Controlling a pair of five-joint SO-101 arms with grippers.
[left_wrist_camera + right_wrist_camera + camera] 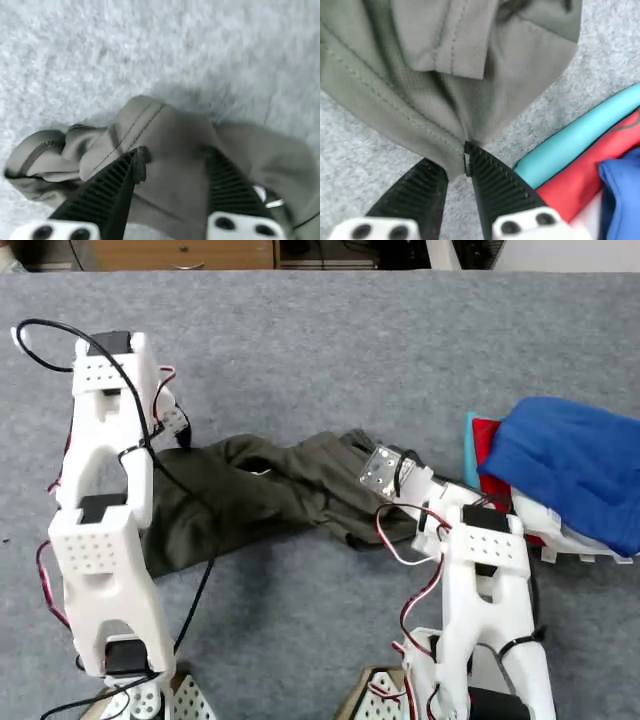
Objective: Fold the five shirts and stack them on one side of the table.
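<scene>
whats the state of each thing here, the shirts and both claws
olive shirt, crumpled on the table, not yet folded
left claw, open, fingers astride a bulge of the olive shirt
right claw, shut on the olive shirt's edge
blue shirt, loosely folded, lying on top of the stacked shirts
red shirt, folded flat, under the blue shirt
teal shirt, folded flat, its edge beside the red shirt

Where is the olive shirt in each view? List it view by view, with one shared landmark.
High view: the olive shirt lies crumpled mid-table between the two arms.
Left wrist view: the shirt bulges between the open left gripper.
Right wrist view: the right gripper pinches the shirt's edge.
Shared landmark: the grey table surface around the shirt.
</scene>
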